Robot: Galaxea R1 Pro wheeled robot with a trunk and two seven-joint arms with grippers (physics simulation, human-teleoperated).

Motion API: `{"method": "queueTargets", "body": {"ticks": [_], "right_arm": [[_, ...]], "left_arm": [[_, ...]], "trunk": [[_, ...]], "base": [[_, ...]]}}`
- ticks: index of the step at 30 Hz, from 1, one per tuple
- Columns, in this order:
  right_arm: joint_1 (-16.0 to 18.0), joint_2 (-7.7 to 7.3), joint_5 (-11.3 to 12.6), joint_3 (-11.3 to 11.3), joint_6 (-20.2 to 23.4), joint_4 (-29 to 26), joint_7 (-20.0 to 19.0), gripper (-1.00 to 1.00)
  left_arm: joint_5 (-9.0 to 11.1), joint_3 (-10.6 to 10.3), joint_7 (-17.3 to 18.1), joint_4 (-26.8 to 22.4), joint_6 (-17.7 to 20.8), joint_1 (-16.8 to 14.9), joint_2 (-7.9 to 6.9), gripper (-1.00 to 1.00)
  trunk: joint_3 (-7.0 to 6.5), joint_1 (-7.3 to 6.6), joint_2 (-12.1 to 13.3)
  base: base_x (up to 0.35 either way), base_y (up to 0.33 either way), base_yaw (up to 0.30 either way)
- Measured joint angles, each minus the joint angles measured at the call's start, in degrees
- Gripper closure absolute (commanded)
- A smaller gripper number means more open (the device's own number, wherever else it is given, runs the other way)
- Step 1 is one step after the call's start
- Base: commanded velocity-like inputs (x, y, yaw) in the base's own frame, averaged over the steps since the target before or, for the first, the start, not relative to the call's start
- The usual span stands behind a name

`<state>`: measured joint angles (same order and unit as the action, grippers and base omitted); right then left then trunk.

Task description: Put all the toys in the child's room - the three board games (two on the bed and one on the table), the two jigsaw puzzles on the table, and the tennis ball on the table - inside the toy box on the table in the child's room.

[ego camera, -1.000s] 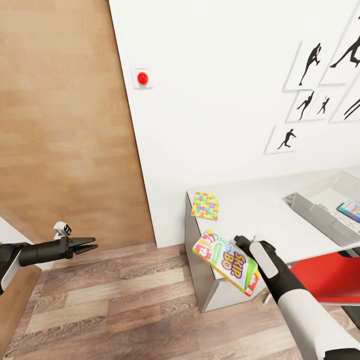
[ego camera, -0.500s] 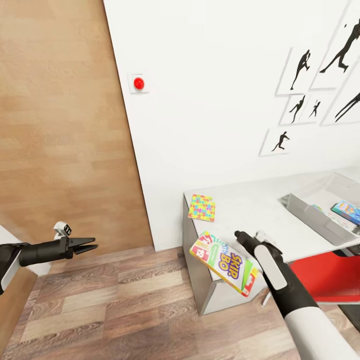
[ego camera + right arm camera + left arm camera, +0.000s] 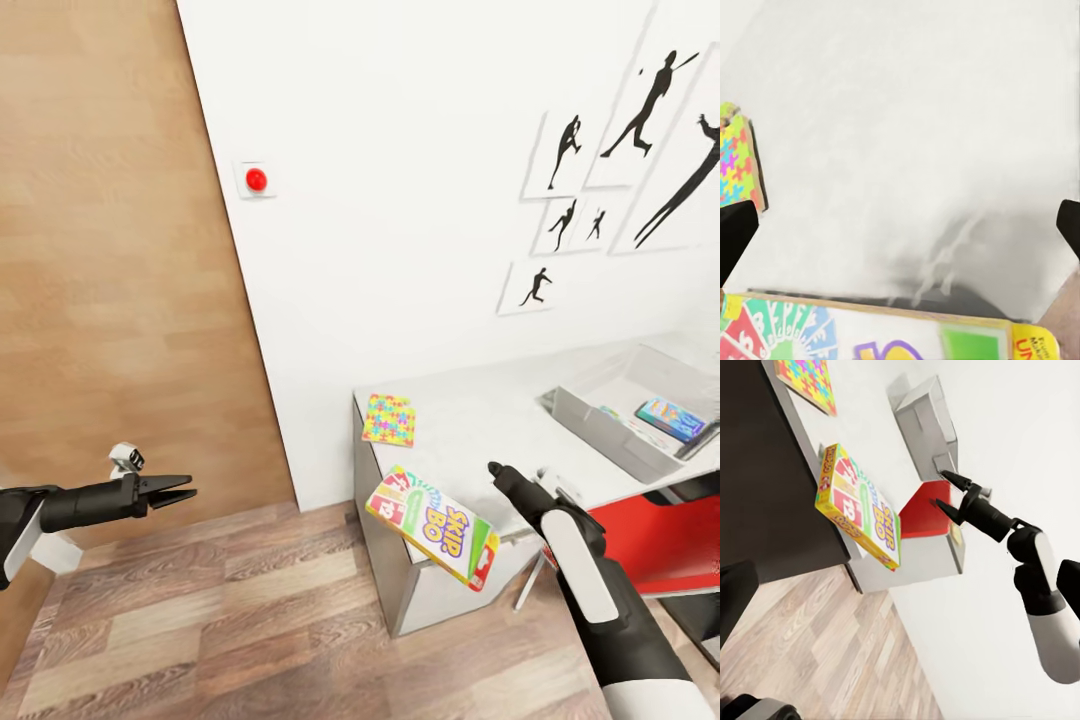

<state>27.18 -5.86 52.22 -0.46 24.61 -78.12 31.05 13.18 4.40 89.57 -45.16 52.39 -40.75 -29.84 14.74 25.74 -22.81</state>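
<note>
A Skip-Bo board game (image 3: 432,525) lies tilted at the table's (image 3: 480,430) front left corner and juts past the edge. My right gripper (image 3: 495,468) is open just beside and above the game's far end, with nothing between its fingers. The left wrist view shows the same gripper (image 3: 941,491) spread apart, clear of the game (image 3: 859,506). One jigsaw puzzle (image 3: 389,419) lies flat near the table's back left corner. The grey toy box (image 3: 590,425) sits at the table's right with a blue board game (image 3: 668,418) inside. My left gripper (image 3: 190,487) hangs over the floor, wide open and empty.
A red chair (image 3: 660,540) stands tucked at the table's front right, close to my right arm. The brown door (image 3: 110,250) fills the left wall, next to a red button (image 3: 256,180). Silhouette pictures (image 3: 620,150) hang above the table. Wood floor (image 3: 250,620) lies between my arms.
The camera has turned, shifting the scene left. My right gripper has drawn up and away from the Skip-Bo game, which stays at the table corner. The left arm is unchanged.
</note>
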Motion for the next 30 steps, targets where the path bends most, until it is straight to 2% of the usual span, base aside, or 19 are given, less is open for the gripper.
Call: {"method": "queueTargets", "body": {"ticks": [10, 18, 22, 30], "right_arm": [[-6.33, -0.02, 0.1, -0.33, -0.14, -6.73, -0.96, -1.0], [-9.58, -0.02, 0.04, -1.33, -0.07, -7.94, -6.17, -1.0], [-10.62, -0.06, 0.11, -3.26, 1.05, -9.52, -9.23, -1.0], [-12.61, 0.15, 0.65, -7.93, 7.3, -11.0, -17.04, -1.0]], "left_arm": [[-0.01, 0.02, -1.22, 0.0, 0.0, 0.0, 0.77, -1.0], [0.02, 0.1, -3.18, 0.0, 0.06, 0.0, 1.38, -1.0], [0.04, 0.1, -3.94, 0.0, 0.08, 0.0, 1.68, -1.0], [0.05, 0.1, -4.44, 0.0, 0.09, 0.0, 1.9, -1.0]], "trunk": [[-0.89, 0.0, 0.0], [-1.6, 0.0, 0.01], [-1.95, 0.0, 0.01], [-2.66, 0.0, 0.01]], "base": [[0.0, 0.0, -0.146], [0.0, 0.0, -0.15], [0.0, 0.0, -0.151], [0.0, 0.0, -0.152]]}}
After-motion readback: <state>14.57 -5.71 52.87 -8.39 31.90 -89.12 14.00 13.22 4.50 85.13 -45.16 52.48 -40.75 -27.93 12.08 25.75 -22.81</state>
